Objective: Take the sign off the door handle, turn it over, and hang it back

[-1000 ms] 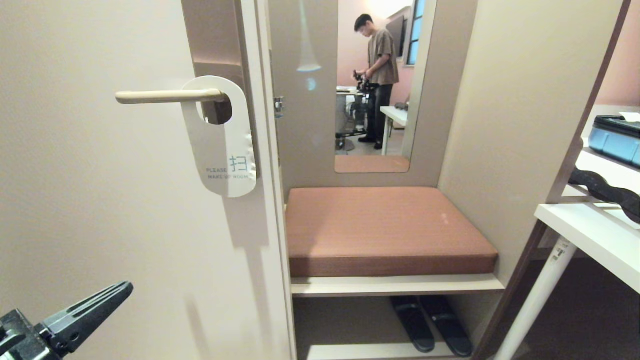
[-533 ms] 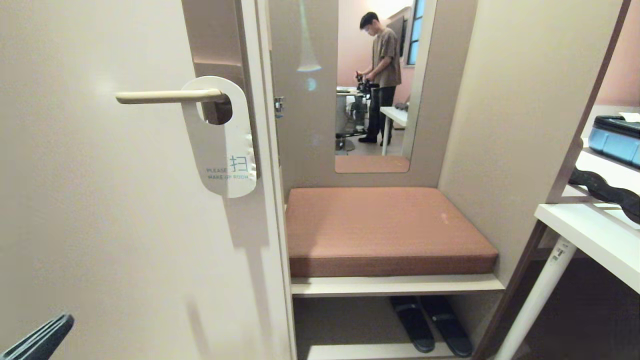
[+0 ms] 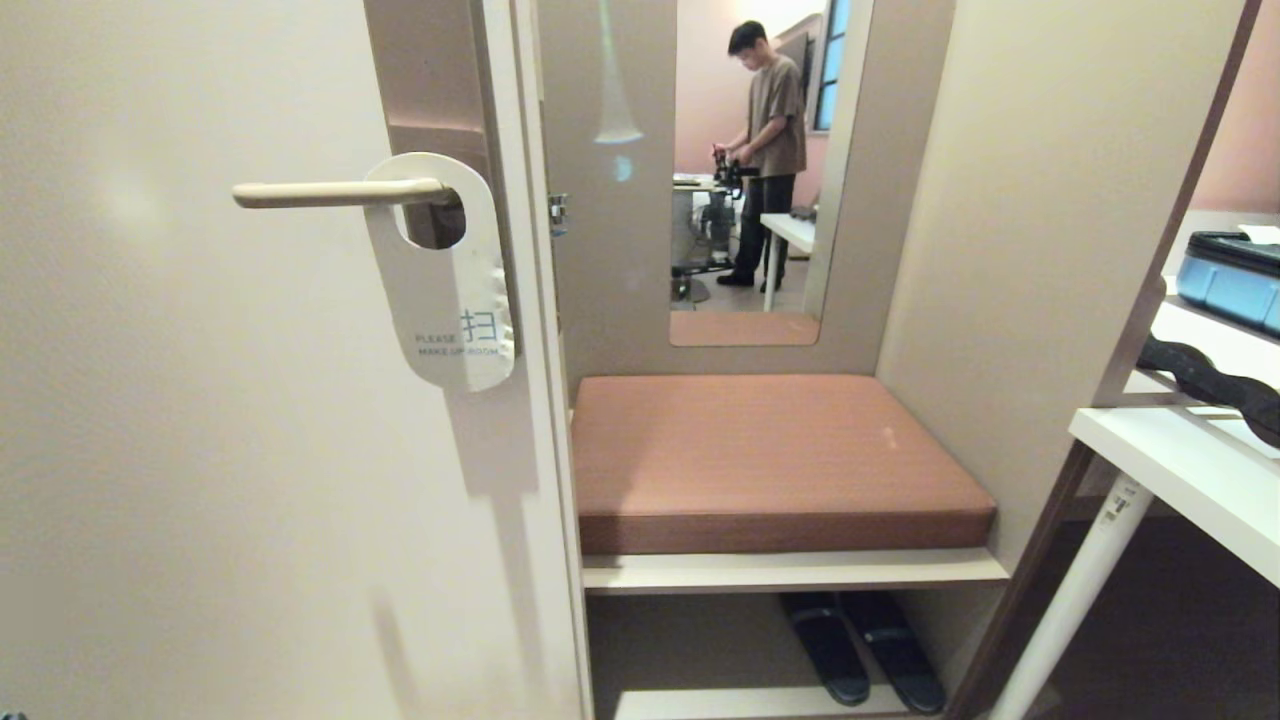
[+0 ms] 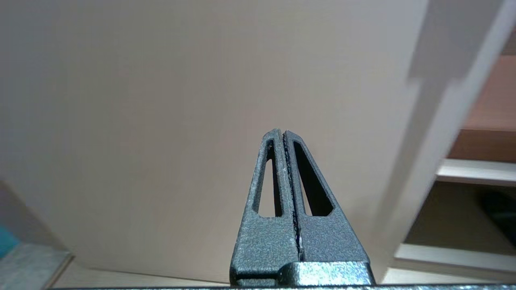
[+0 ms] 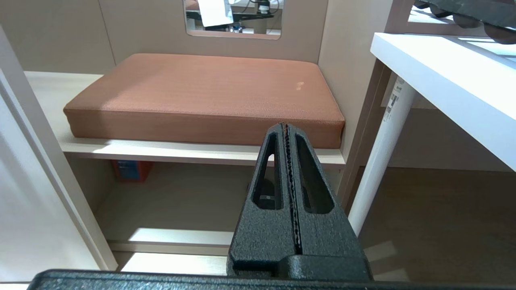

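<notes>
The sign [image 3: 447, 300] is seen hanging by its oval hole on the door handle [image 3: 335, 193], at the handle's right end against the brown backplate [image 3: 432, 90], white MAKE UP ROOM side outward. With the sign hung on the lever and both hands away, the task is judged to be at or near completion, so the step in hand is a clean retreat. The left hand [image 4: 283, 139] is held low before the bare door [image 4: 161, 100], fingers pressed together on nothing; the right hand [image 5: 285, 131], likewise closed and empty, is parked low in front of the cushioned bench [image 5: 201, 88]. The left arm is best kept well below the sign, so that the light card is not brushed off the lever. The door should not be touched, since a swing could shake the sign loose.
</notes>
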You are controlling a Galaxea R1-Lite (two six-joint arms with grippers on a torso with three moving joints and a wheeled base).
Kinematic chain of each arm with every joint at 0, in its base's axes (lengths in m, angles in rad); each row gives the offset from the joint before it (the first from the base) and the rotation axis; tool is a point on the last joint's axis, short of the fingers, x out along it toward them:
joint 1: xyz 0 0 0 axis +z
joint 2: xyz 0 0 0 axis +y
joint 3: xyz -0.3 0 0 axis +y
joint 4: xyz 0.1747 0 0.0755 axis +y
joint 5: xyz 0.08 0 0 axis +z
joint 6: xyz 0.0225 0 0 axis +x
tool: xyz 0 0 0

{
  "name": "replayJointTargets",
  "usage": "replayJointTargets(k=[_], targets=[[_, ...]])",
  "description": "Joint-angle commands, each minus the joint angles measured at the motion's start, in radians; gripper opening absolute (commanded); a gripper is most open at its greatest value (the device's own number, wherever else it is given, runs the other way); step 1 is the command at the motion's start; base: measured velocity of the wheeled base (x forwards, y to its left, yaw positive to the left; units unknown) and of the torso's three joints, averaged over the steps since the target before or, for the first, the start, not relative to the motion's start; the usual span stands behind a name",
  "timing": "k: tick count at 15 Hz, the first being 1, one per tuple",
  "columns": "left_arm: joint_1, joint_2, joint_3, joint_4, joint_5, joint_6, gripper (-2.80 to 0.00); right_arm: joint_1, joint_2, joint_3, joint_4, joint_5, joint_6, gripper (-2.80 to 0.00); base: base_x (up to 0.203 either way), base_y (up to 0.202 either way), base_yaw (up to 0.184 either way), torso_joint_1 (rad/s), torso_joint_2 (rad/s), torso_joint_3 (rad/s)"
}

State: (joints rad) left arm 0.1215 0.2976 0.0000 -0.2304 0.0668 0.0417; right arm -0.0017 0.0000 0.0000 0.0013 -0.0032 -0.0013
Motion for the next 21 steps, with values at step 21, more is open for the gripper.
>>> replayJointTargets(k=[21], targets=[[-0.114, -0.298, 0.000, 0.235, -0.055, -0.016, -2.80, 0.000, 0.000, 0.000, 0.000, 0.000, 0.000, -2.80, 0.000, 0.000, 0.000, 0.000, 0.00, 0.000]])
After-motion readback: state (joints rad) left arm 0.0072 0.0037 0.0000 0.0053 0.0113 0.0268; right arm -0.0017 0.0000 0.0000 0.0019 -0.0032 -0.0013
